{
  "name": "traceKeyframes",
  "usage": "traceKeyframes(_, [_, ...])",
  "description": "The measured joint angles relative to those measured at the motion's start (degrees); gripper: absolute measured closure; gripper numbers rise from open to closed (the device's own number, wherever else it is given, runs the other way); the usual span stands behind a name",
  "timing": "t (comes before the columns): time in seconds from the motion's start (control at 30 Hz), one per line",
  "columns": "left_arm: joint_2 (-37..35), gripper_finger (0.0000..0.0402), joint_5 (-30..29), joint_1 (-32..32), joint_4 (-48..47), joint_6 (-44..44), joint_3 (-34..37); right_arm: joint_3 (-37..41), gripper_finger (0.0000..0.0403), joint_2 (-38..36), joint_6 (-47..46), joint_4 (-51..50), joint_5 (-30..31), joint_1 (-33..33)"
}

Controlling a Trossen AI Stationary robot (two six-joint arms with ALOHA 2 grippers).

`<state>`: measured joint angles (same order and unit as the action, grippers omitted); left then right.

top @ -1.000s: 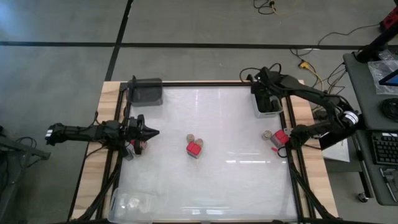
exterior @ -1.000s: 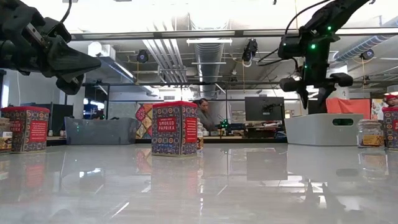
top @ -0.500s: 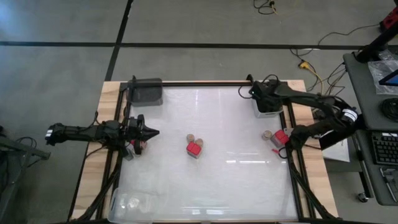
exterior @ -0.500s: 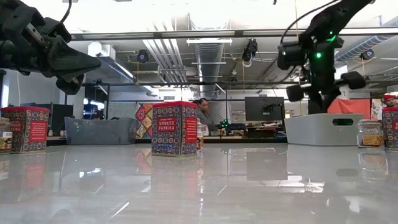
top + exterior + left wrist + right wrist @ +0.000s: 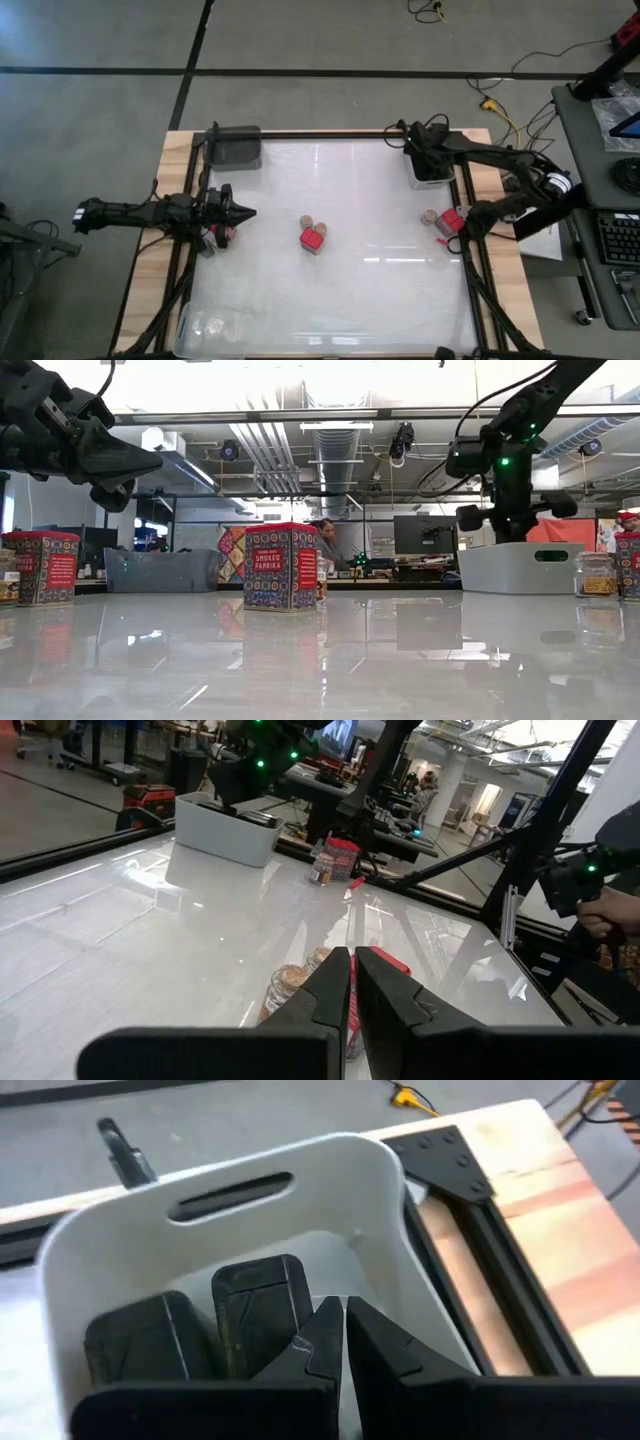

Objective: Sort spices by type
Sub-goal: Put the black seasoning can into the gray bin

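Observation:
My right gripper (image 5: 340,1312) is shut, slanting down over the light grey bin (image 5: 230,1185) at the far right (image 5: 432,180). Two black blocky spices (image 5: 255,1315) stand in that bin, beside and below the fingertips. At the table's middle a red spice tin (image 5: 312,240) stands with round tan-topped jars (image 5: 308,222) next to it. Another red tin (image 5: 452,220) and a jar (image 5: 430,217) stand by the right edge. My left gripper (image 5: 250,213) hovers shut at the left, pointing level across the table, holding nothing.
A dark grey bin (image 5: 235,147) stands at the far left corner. An empty clear bin (image 5: 215,325) sits at the near left. A red tin (image 5: 42,565) stands at the left edge under my left arm. People sit in the room beyond the table.
My right gripper has sunk toward the light grey bin and tipped further down, with its wrist rolling a little. The spices on the table have kept their places.

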<state>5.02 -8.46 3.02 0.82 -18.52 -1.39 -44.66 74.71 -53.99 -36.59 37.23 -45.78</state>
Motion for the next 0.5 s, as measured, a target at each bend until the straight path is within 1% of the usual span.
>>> traceKeyframes(0.3, [0.0,0.0398,0.0,0.0,0.0,0.0,0.0,-0.1,0.039,1.9,1.0,0.9,1.1,0.0])
traceKeyframes(0.5, [0.0,0.0398,0.0,0.0,0.0,0.0,0.0,0.0,0.039,-0.5,1.5,-0.8,1.3,0.0])
